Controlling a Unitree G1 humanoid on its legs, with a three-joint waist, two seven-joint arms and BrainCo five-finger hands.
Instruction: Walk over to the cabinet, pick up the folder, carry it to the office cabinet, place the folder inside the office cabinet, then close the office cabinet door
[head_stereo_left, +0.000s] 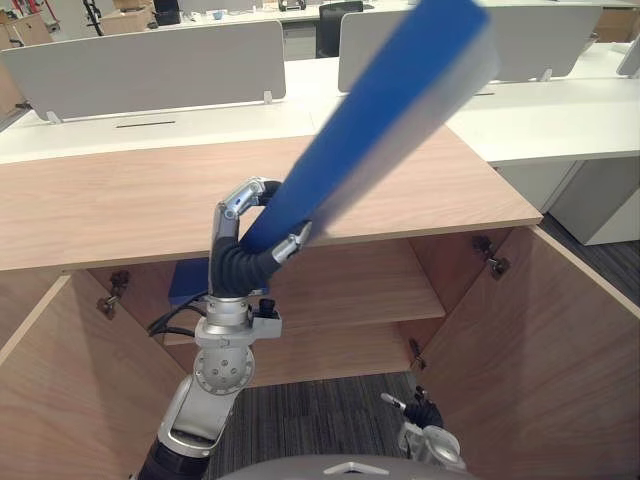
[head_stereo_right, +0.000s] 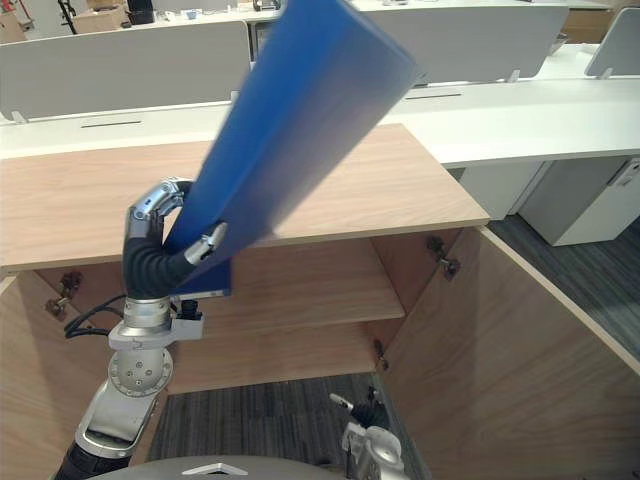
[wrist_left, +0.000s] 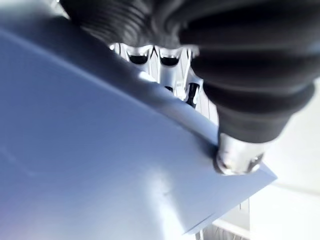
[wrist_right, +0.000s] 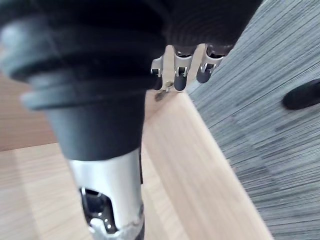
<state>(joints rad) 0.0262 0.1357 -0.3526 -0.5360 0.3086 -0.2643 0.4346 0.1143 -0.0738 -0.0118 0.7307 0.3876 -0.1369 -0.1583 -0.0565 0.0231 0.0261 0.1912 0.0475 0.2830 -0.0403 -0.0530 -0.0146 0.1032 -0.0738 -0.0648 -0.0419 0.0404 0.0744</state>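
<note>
Folder (head_stereo_left: 390, 120), long axis tilted up-right, low end in left hand (head_stereo_left: 232, 250)

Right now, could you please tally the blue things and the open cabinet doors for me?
Blue folder, fingers of the left hand curled round it: 1
Blue item on the shelf: 1
Open cabinet doors: 2
Total: 4

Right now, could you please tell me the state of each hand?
Left hand: shut on the blue folder.
Right hand: open, fingers relaxed, holding nothing.
</note>
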